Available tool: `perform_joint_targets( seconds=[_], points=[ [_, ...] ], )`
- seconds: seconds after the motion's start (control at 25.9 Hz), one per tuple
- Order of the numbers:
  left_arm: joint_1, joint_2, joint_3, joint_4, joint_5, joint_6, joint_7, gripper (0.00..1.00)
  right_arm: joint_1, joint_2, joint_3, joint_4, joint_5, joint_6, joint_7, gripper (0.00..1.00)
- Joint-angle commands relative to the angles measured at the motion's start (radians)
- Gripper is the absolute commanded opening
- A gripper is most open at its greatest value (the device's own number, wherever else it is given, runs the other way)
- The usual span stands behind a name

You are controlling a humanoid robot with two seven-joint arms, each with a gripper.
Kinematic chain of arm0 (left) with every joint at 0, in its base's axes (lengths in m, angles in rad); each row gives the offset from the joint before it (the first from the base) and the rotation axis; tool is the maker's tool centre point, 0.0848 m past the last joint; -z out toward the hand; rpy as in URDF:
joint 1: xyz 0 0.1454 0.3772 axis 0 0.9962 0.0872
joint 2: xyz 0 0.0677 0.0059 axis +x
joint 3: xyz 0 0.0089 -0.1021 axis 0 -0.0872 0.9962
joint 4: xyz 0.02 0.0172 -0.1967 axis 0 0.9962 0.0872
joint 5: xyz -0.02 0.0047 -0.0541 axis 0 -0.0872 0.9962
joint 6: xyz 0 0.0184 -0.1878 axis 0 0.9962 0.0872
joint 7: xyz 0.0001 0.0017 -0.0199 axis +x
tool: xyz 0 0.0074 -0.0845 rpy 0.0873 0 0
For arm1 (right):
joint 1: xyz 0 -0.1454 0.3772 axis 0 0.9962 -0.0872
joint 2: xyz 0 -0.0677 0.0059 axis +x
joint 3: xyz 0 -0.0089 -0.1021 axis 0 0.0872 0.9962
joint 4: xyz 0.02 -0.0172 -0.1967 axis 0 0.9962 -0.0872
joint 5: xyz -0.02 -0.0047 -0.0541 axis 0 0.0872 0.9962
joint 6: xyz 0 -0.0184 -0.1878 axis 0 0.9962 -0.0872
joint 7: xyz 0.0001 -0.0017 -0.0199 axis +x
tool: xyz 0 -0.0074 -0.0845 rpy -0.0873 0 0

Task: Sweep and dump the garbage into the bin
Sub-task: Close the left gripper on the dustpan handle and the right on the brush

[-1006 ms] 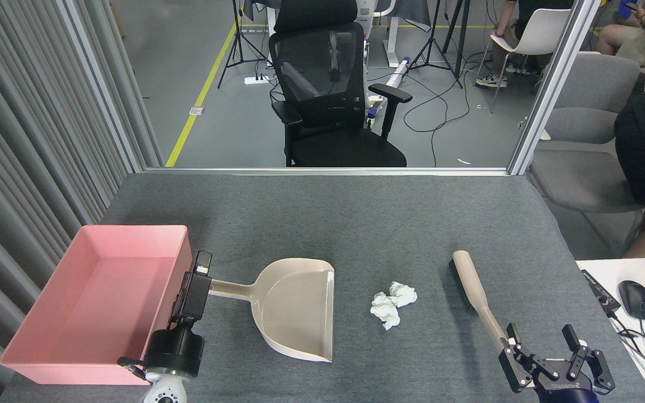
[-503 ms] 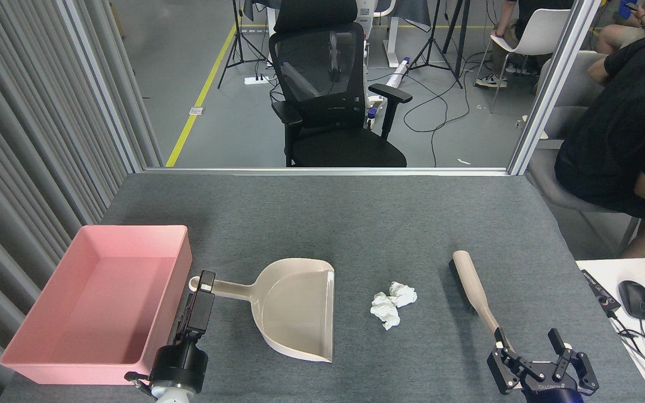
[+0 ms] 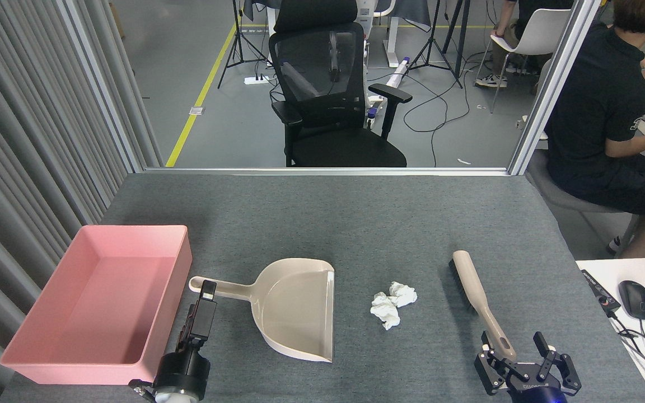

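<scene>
Garbage (image 3: 392, 303), two crumpled white paper wads touching each other, lies on the grey felt-covered desk (image 3: 356, 224) between the beige dustpan (image 3: 294, 308) and the long-handled brush (image 3: 476, 294). At the desk's left edge sits the pink bin (image 3: 31, 358), just beside the dustpan's handle. The left gripper (image 3: 202, 305) hovers by that handle, seen edge-on, so I cannot tell how its fingers stand. The right gripper (image 3: 515, 350) has its fingers spread wide around the brush handle's end, not closed on it. Beyond the desk stand a black office chair (image 3: 328, 95), cables on a grey floor, and a seated person (image 3: 602, 112).
</scene>
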Motion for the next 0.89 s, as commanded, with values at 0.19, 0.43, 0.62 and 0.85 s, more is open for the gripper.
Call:
perform_joint_targets(
  seconds=[0.19, 0.43, 0.62, 0.85],
  points=[
    [0.000, 0.000, -0.002, 0.003, 0.000, -0.003, 0.000, 0.99, -0.001, 0.003, 0.038, 0.037, 0.007, 0.012, -0.006, 0.98],
    [0.000, 0.000, -0.004, 0.006, 0.000, -0.008, 0.000, 0.99, -0.001, -0.003, 0.046, 0.047, 0.008, 0.035, -0.006, 0.97],
    [-0.002, 0.000, -0.007, 0.006, 0.000, -0.008, 0.000, 0.99, -0.002, -0.008, 0.047, 0.060, 0.008, 0.049, -0.006, 0.89],
    [-0.002, 0.000, -0.016, 0.006, 0.000, -0.008, 0.000, 0.99, -0.022, -0.011, 0.061, 0.090, 0.008, 0.050, -0.007, 0.82]
  ],
)
